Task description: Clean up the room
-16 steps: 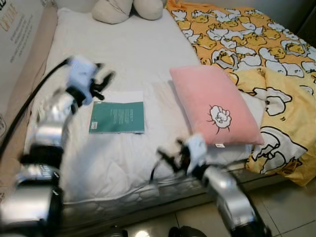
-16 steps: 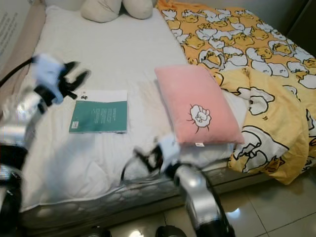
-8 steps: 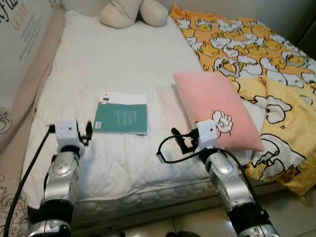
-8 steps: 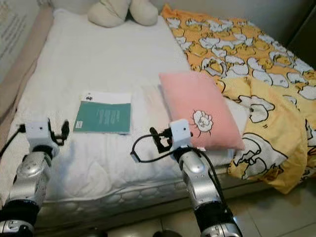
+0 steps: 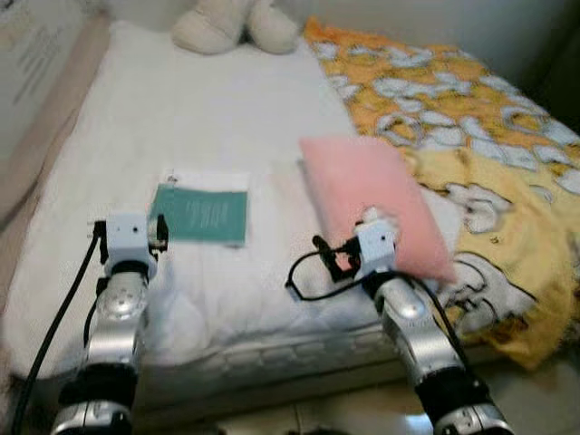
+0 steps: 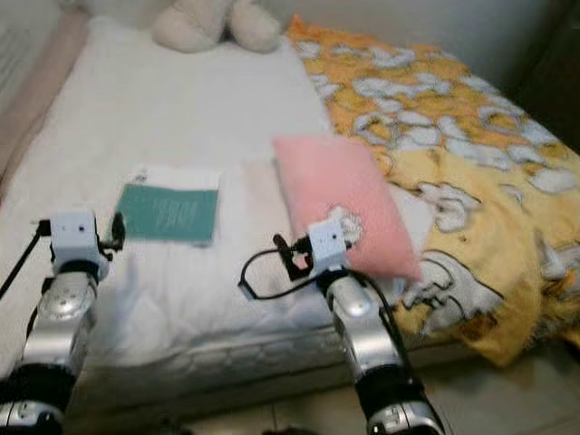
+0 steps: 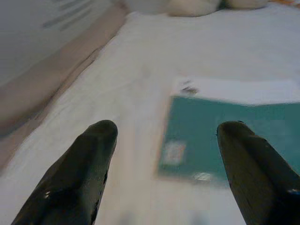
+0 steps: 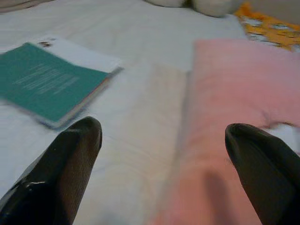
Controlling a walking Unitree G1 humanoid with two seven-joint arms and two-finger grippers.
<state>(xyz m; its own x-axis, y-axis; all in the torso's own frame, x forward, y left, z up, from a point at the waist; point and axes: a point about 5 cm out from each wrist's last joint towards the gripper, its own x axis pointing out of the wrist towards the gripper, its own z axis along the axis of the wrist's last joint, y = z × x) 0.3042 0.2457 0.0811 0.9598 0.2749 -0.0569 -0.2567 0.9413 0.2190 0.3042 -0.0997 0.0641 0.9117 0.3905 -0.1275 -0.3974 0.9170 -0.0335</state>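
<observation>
The left arm has dropped from its raised pose to the bed's [image 5: 227, 100] near edge, left gripper [image 7: 164, 136] and right gripper [image 8: 161, 136] each spread and empty. A green book [image 5: 201, 214] lies mid-mattress beside the pink pillow [image 5: 367, 195]. Blur suggests camera motion, so a reach now risks misjudging the book and creasing its cover.

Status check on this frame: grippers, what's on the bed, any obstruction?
Left gripper open, empty, short of the green book. Right gripper open, empty, at the pink pillow. Both lie flat on the white mattress. Nothing blocking.
</observation>
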